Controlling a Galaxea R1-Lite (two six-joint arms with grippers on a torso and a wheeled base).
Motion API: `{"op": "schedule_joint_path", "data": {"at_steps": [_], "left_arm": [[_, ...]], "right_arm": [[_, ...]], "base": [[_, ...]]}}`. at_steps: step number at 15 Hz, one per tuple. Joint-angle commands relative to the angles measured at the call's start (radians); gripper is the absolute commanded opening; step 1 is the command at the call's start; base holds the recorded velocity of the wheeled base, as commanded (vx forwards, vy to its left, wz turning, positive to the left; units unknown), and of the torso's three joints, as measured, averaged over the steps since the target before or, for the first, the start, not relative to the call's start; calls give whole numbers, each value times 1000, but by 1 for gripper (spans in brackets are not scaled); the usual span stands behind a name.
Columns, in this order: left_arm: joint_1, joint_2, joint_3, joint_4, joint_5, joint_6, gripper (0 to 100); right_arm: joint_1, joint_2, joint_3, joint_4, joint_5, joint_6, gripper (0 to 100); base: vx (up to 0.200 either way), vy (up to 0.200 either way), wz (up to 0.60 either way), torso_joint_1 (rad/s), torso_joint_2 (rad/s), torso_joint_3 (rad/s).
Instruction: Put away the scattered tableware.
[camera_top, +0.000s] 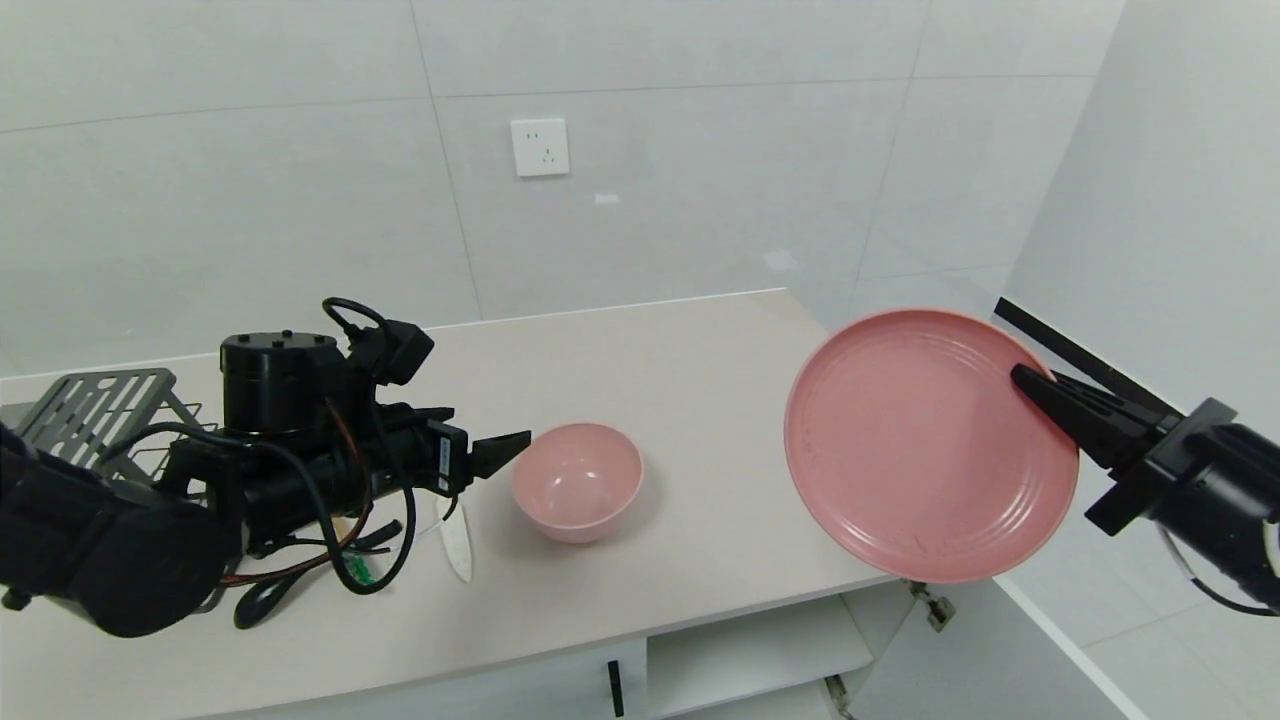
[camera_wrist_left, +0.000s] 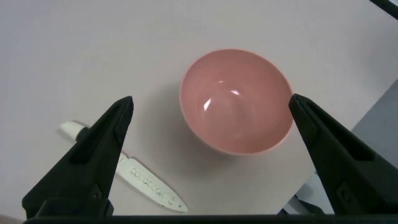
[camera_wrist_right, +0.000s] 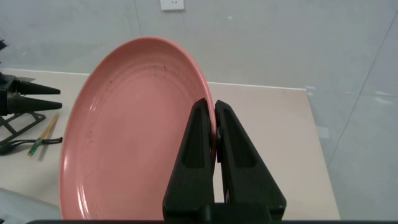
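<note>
A pink bowl (camera_top: 578, 480) stands upright on the beige counter (camera_top: 700, 400). My left gripper (camera_top: 480, 440) hovers just left of it, open and empty; the left wrist view looks down on the bowl (camera_wrist_left: 236, 102) between the spread fingers (camera_wrist_left: 115, 127). A white knife (camera_top: 455, 540) lies on the counter beneath that gripper, also seen as the knife (camera_wrist_left: 137, 177). My right gripper (camera_top: 1040, 390) is shut on the rim of a pink plate (camera_top: 930, 445), holding it tilted in the air past the counter's right edge. In the right wrist view the gripper (camera_wrist_right: 214, 124) pinches the plate (camera_wrist_right: 130, 130).
A metal dish rack (camera_top: 95, 405) stands at the counter's far left. Chopsticks (camera_top: 355, 570) with green ends lie under the left arm. An open cabinet compartment (camera_top: 760, 650) shows below the counter's front right. Tiled walls close the back and right.
</note>
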Motion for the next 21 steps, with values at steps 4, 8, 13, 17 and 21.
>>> {"op": "schedule_joint_path", "data": {"at_steps": [4,8,13,17,21], "left_arm": [[6,104,-15,-15,-4,-11,100],[8,161,-17,-54,-6,-13,100],[9,221,-41,-58,-7,-13,100],[-1,270,-64,-98,-6,-13,100],[-3,282,-70,-98,-7,-13,100]], "right_arm": [[0,16,0,0,1,0,0],[-4,18,0,-2,1,0,0],[-6,19,0,-2,1,0,0],[-7,18,0,-2,1,2,0],[-7,18,2,-2,1,0,0]], "base": [[0,0,0,0,0,0],[0,0,0,0,0,0],[0,0,0,0,0,0],[0,0,0,0,0,0],[0,0,0,0,0,0]]}}
